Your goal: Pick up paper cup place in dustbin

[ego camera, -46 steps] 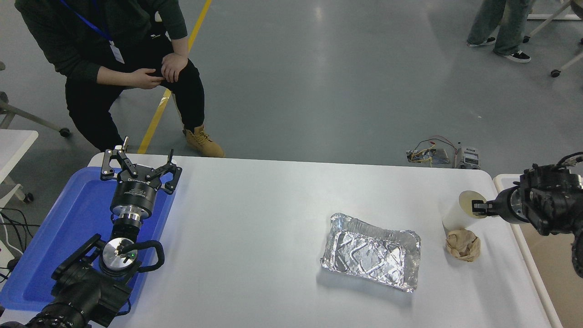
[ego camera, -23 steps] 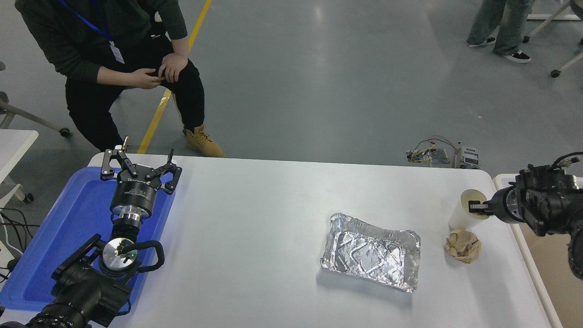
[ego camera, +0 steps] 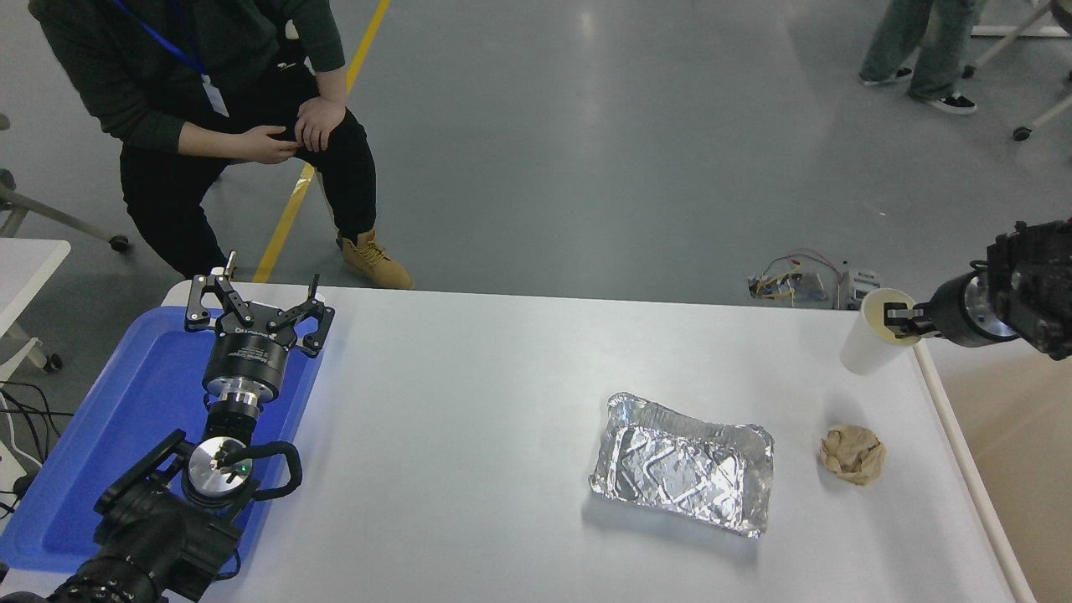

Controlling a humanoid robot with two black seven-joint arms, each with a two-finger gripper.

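At the table's far right corner:
Right gripper (ego camera: pixel 898 321): I pinch the paper cup (ego camera: pixel 871 343) by its rim.
Paper cup: higher and farther than a second ago, clear of the brown paper ball (ego camera: pixel 852 453), beside the dustbin (ego camera: pixel 955 435) rim.
Left gripper (ego camera: pixel 255 310): spread wide, parked over the blue tray (ego camera: pixel 109 435).

paper cup (ego camera: pixel 867 347) white, cream inside | foil tray (ego camera: pixel 680 463) silver | tray (ego camera: pixel 126 419) blue

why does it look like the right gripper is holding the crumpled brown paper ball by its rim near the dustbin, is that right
Not quite. In the head view the right gripper holds the paper cup by its rim, lifted near the dustbin. The crumpled brown paper ball lies untouched on the table.
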